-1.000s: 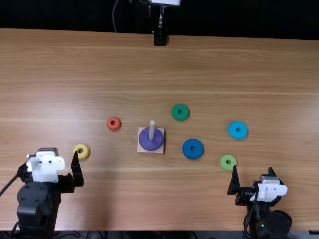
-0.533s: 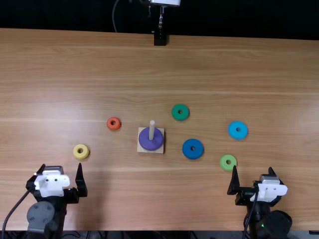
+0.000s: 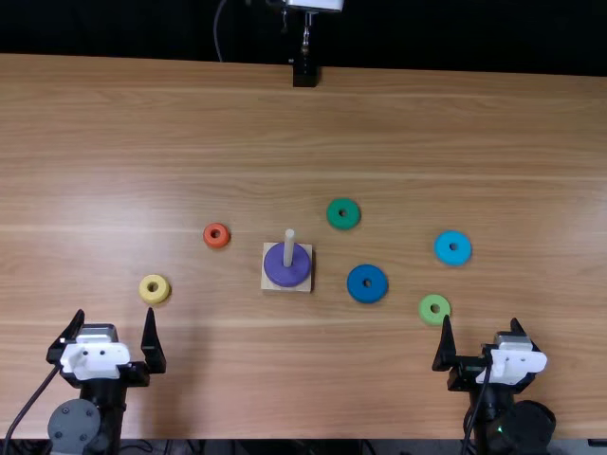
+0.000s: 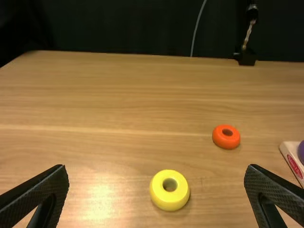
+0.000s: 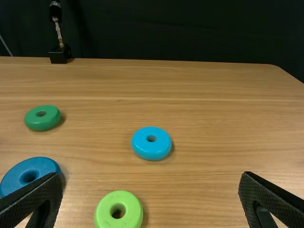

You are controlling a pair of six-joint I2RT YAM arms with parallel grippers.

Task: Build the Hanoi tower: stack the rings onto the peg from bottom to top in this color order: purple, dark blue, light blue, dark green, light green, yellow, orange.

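1. Left gripper (image 3: 115,312): I have its fingers spread wide above the near part of the table (image 3: 379,123), with nothing between them.
2. Right gripper (image 3: 482,319): I have this one wide as well, also empty, at the near side.
3. Base (image 3: 305,287) and peg (image 3: 289,248): the square base sits near mid-table, peg upright. The purple ring (image 3: 275,270) lies flat on the base, around the peg.
4. Right of the base, I locate four rings flat on the wood: dark blue ring (image 3: 357,288) nearest to it; dark green ring (image 3: 335,218) farther across the table; light blue ring (image 3: 444,250) well to the right; light green ring (image 3: 426,312) just beyond the right gripper.
5. Left of the base, I locate two: orange ring (image 3: 222,241), slightly farther across than the base, and yellow ring (image 3: 146,292), near the left gripper.
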